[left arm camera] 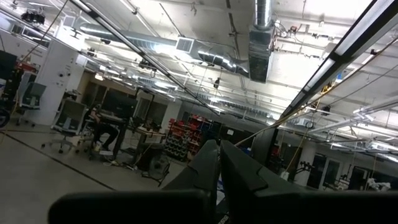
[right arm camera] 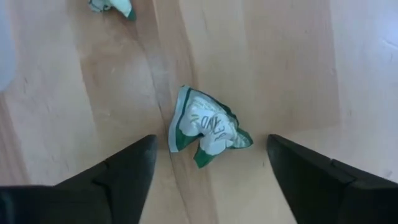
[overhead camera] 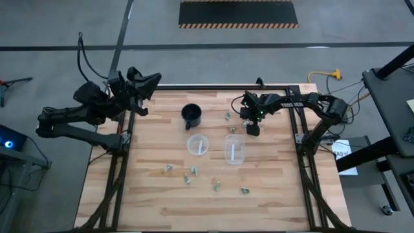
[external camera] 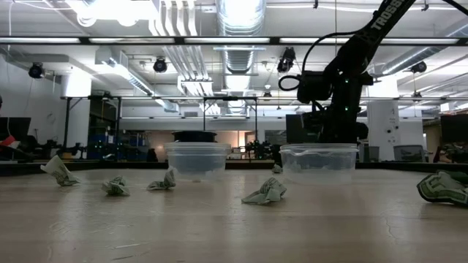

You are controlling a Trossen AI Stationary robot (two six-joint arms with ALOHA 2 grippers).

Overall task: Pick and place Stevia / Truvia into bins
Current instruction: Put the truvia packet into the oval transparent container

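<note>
Right hand (right arm camera: 208, 165) fingers spread wide apart, poised directly above a crumpled green-and-white paper sweetener packet (right arm camera: 207, 126) lying on the light wooden plank surface (right arm camera: 298, 74), packet between the two dark fingers (right arm camera: 127, 168) but untouched; second packet (right arm camera: 112, 6) at upper left edge of the right wrist frame. In the high view, right hand (overhead camera: 252, 127) at centre right of the frame, just right of a black mug with handle (overhead camera: 191, 116) and above the right one of two small clear plastic containers (overhead camera: 234, 149); left container (overhead camera: 198, 144) beside it, apart. Two packets (overhead camera: 228, 116) near upper centre between mug and hand; five more scattered in lower centre: (overhead camera: 168, 167), (overhead camera: 193, 171), (overhead camera: 187, 179), (overhead camera: 217, 186), (overhead camera: 245, 190). Low view: crumpled packets (external camera: 265, 192) on the surface in front of both containers (external camera: 197, 158), (external camera: 319, 161), none visibly inside. Left hand (left arm camera: 219, 163) fingers pressed together, empty, raised off the upper left corner of the surface (overhead camera: 139, 87), pointing out into the room.
</note>
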